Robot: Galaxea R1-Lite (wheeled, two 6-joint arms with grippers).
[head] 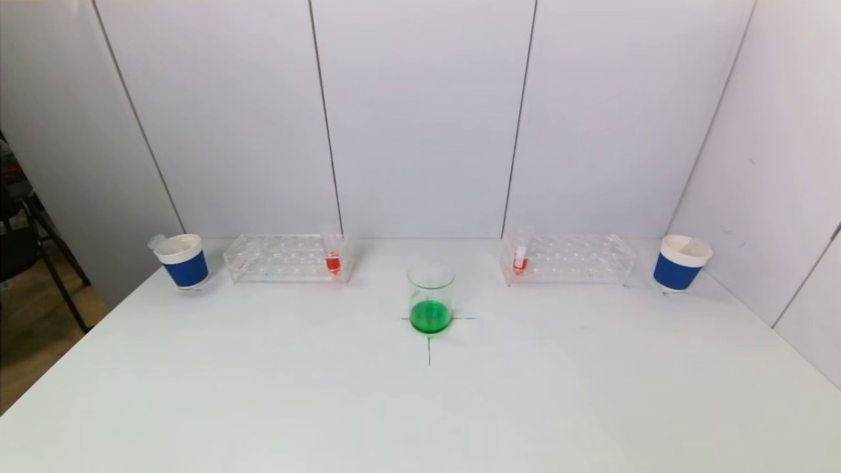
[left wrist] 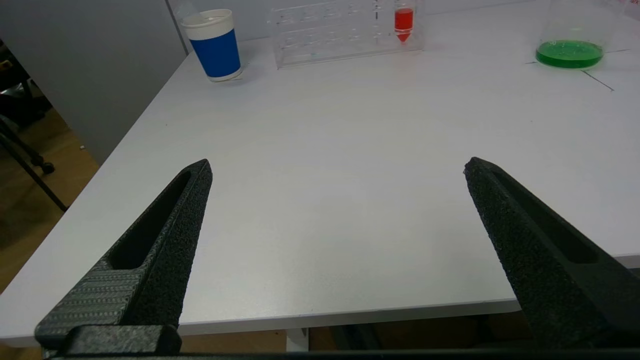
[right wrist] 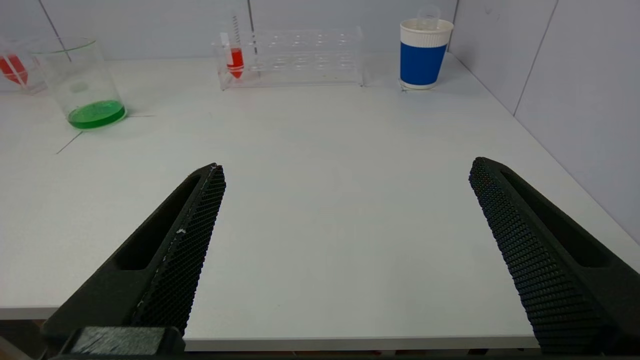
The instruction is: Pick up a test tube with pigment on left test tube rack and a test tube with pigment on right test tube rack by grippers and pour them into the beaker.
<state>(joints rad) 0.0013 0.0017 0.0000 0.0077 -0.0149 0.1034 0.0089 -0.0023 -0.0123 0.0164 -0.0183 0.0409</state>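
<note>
A glass beaker (head: 431,297) with green liquid stands at the table's middle on a black cross mark. The clear left rack (head: 284,258) holds a test tube with red pigment (head: 333,257) at its inner end. The clear right rack (head: 569,259) holds a test tube with red pigment (head: 520,256) at its inner end. Neither gripper shows in the head view. My left gripper (left wrist: 337,167) is open and empty over the table's near edge, far from its tube (left wrist: 403,21). My right gripper (right wrist: 346,167) is open and empty over the near edge, far from its tube (right wrist: 235,59).
A blue and white paper cup (head: 183,261) stands left of the left rack. Another (head: 680,263) stands right of the right rack. White panel walls close the back and right side. The table's left edge drops to the floor.
</note>
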